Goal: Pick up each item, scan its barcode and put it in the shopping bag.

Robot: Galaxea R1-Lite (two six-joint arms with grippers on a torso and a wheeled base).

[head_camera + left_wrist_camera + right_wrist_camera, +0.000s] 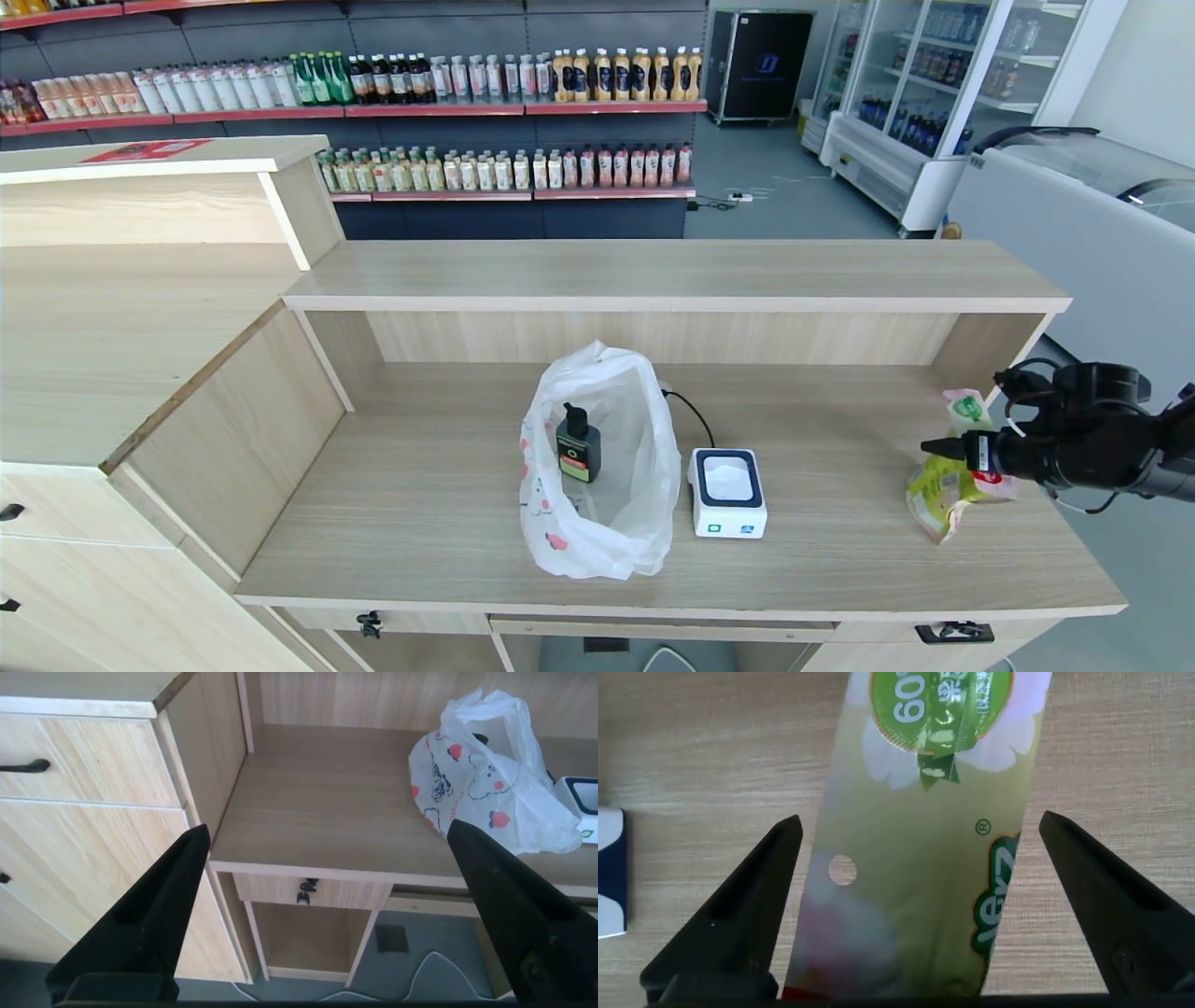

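- The wooden counter (420, 504) takes up most of the head view, with a raised shelf along its back and a taller cabinet at its left end.
- The shopping bag (560, 523) sits at the middle of the counter. It is white plastic with red and pink prints, and its mouth gapes upward.
- The right arm comes in from the counter's right end and lies roughly level. The right gripper (920, 821) hangs over the pouch with its fingers spread wide, one on each side of the pouch's narrow width. Neither finger is seen touching it.
- The left gripper (327, 826) is off the counter's left front corner, above the level of the top. Its fingers are spread wide and hold nothing.
- The pouch (948, 476) is at the right end of the counter, well apart from the bag. Its long axis runs roughly front to back, and the end with the round green emblem points toward the back. It is yellow-green, turning white and pink around the emblem, with green lettering and some red near the front end.
- The scanner (727, 492) is a white box with a dark-framed window facing up. It stands just right of the bag, and a black cable leads from it toward the back.
- A dark bottle (578, 448) with a black pump top and a green and red label stands upright inside the bag.
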